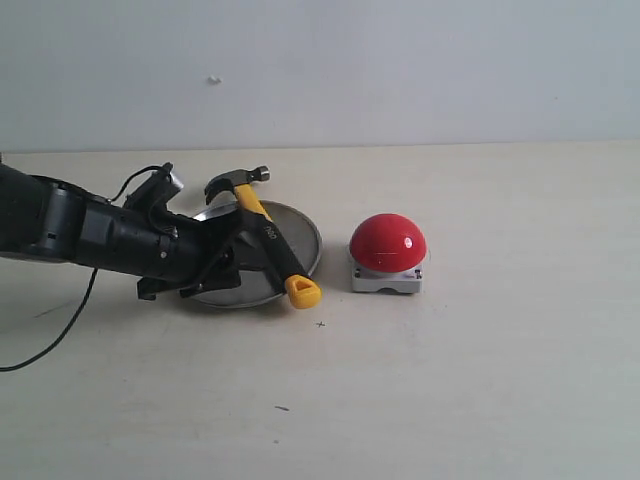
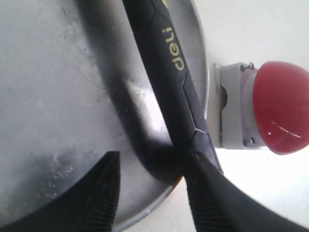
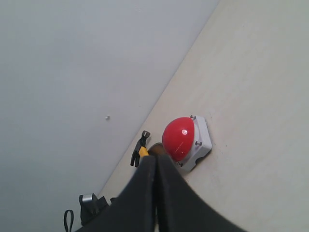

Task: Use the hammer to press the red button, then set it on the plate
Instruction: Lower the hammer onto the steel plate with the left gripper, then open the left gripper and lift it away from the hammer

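Left gripper point(image 2: 152, 162): fingers spread, one touching the hammer point(image 2: 169, 63) handle across the plate point(image 2: 48, 72). Right gripper point(image 3: 155, 162): fingers pressed together.

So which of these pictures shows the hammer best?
The exterior view: it shows the whole hammer, from dark head to yellow looped end. The left wrist view shows only its black lettered handle; the right wrist view catches just the distant head.
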Robot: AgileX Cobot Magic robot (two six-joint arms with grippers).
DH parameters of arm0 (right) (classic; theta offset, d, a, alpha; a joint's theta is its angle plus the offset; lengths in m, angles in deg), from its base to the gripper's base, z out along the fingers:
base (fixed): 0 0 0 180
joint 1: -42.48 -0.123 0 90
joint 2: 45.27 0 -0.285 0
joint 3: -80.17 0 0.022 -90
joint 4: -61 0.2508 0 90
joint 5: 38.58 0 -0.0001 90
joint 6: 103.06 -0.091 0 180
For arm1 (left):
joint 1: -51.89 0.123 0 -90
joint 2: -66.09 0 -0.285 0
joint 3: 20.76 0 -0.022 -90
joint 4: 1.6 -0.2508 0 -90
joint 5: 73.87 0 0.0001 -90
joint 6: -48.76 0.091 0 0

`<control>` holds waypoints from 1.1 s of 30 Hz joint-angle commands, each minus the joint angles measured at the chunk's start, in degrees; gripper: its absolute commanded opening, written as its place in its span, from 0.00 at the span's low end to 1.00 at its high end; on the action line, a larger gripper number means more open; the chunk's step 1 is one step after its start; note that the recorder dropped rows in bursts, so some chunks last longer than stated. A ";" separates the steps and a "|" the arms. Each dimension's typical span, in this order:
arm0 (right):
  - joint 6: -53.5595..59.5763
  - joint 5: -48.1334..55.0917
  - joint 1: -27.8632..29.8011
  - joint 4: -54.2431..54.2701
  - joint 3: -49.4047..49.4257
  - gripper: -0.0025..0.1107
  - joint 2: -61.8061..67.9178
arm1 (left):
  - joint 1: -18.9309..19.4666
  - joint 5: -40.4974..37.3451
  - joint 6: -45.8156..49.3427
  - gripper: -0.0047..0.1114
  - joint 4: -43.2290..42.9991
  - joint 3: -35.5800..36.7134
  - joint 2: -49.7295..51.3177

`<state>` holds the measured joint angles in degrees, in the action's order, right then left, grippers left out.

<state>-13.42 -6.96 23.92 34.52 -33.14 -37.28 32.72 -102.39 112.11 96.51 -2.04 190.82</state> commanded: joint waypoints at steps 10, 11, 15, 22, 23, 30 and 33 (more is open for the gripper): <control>0.33 -0.77 0.06 -0.51 0.18 0.02 0.11 | 1.70 -6.09 3.93 0.05 -4.36 -0.28 -6.32; 0.33 -0.77 0.06 -0.51 0.18 0.02 0.11 | 1.06 -5.88 3.93 0.06 -5.22 -0.67 -6.32; 0.33 -0.77 0.06 -0.51 0.18 0.02 0.11 | -2.54 -5.58 3.93 0.06 -10.05 -3.83 -5.15; 0.33 -0.77 0.06 -0.51 0.18 0.02 0.11 | -7.43 -5.29 4.07 0.06 -11.99 -9.47 -4.63; 0.33 -0.77 0.06 -0.51 0.18 0.02 0.11 | -7.43 -4.84 4.53 0.06 -12.12 -9.47 -5.60; 0.33 -0.77 0.06 -0.51 0.18 0.02 0.11 | -8.00 10.11 7.64 0.04 -11.94 -0.59 -18.61; 0.33 -0.77 0.06 -0.51 0.18 0.02 0.11 | -10.04 18.12 13.22 0.04 -7.71 6.04 -26.80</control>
<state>-13.42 -7.08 23.92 34.52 -33.14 -37.28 24.59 -91.70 120.63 85.32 -1.24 170.88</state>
